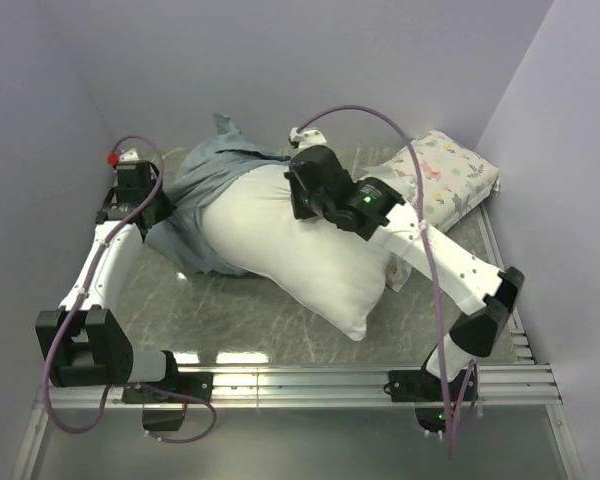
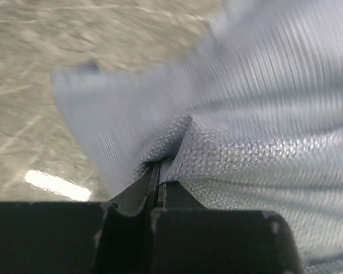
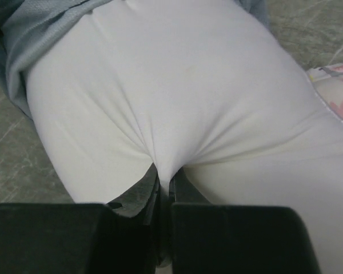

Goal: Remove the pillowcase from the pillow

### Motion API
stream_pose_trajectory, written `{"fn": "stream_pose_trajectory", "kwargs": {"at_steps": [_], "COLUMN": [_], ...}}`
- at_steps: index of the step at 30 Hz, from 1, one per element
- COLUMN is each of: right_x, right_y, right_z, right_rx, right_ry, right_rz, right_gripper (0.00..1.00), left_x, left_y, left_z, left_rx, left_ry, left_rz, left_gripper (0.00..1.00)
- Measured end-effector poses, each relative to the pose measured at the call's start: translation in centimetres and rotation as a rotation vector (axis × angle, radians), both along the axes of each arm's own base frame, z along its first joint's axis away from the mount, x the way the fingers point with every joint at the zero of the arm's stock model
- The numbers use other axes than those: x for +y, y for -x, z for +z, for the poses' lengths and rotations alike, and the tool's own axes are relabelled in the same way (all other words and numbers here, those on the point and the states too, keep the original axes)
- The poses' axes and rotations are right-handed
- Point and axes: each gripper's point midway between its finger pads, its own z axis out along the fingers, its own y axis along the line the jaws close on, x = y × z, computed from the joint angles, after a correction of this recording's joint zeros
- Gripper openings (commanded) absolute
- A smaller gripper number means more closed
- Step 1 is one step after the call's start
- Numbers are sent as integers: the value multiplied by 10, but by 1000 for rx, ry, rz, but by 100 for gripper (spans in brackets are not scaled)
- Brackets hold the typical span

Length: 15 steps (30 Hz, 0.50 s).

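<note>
The plump white pillow [image 1: 300,245] lies slantwise across the table, most of it bare. The pillowcase [image 1: 208,175], showing its paler grey-blue side, is bunched over the pillow's far left end. My left gripper [image 1: 158,212] is at the pillowcase's left edge, shut on a fold of the grey-blue cloth [image 2: 177,145]. My right gripper [image 1: 298,208] sits on top of the pillow, shut on a pinch of the pillow's white cover [image 3: 163,165]. The pillowcase edge [image 3: 28,34] shows at the upper left of the right wrist view.
A smaller cream pillow with a floral print [image 1: 445,180] lies at the back right, beside the right arm. The grey marbled tabletop [image 1: 240,310] is walled at left, back and right. A metal rail [image 1: 370,380] runs along the near edge.
</note>
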Motion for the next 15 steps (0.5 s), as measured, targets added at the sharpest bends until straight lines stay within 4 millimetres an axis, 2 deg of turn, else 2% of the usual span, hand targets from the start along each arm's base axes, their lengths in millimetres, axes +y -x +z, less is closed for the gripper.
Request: {"fn": "stream_pose_trajectory", "kwargs": {"at_steps": [4,7,12,15], "right_x": [-21,-24,-26,-31], "right_y": [11,18,25,29], "right_z": [18,30,34,37], "right_rx": [-14,-21,-16,-15], "right_ry": [-37,-72,-83,-81], "right_rz": [-6,11,27,28], "right_gripper": [0,0,0,0], "left_x": [37,54,62,62], "left_y": [-4,-7,-15,-21], "left_z": [-13,-28,-49,-53], "left_rx": [22,51,89,98], "left_ry": [46,82,143,175], "left_rz": [117,180,222,232], "left_gripper": [0,0,0,0]}}
